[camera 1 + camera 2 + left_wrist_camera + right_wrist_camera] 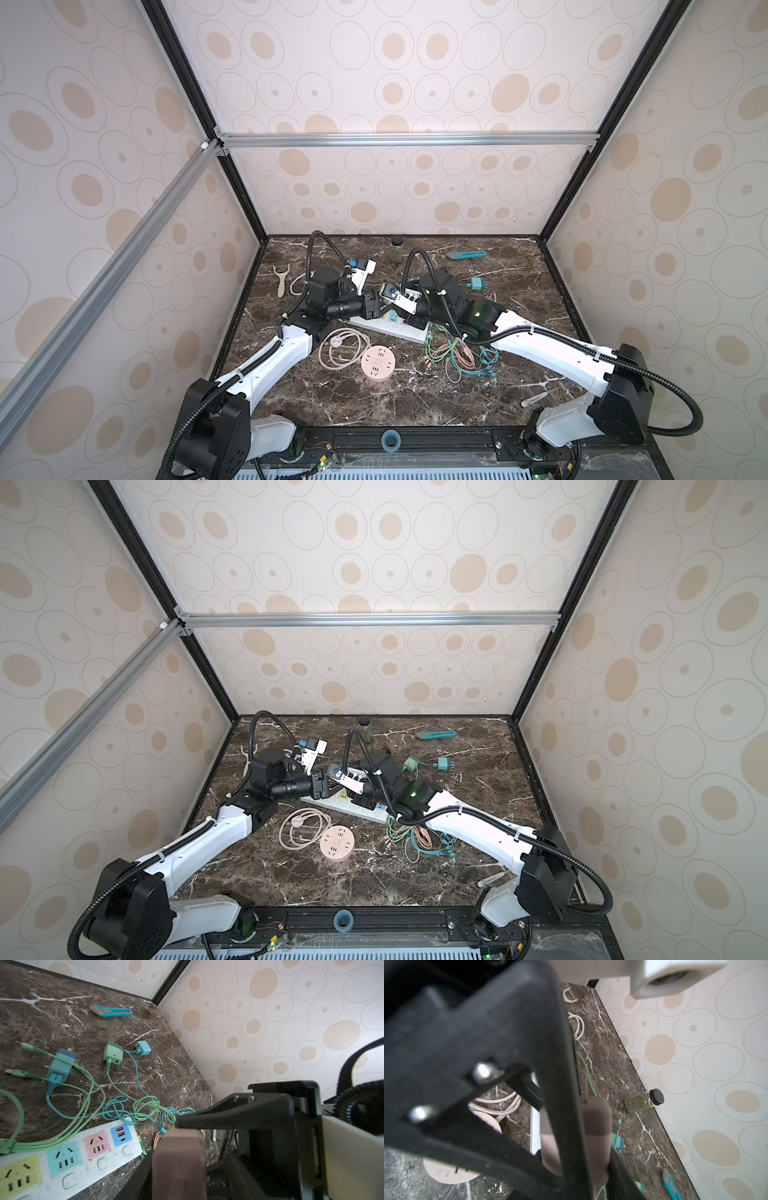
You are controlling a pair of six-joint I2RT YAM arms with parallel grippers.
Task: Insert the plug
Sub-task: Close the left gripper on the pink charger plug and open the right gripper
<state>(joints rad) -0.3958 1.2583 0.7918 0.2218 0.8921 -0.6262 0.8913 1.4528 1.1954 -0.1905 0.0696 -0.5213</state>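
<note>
Mauve-and-pink two-tone plastic plug [178,1159]: aloft near white power strip with pastel sockets [68,1163], clamped by right gripper [583,1153]. Left gripper [166,1145] straddles same plug, firm contact unclear; likely regrasp to aim prongs at socket.

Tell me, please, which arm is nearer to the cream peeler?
Left. The left arm passes just right of the cream peeler; the right arm lies farther right, beyond it.
</note>
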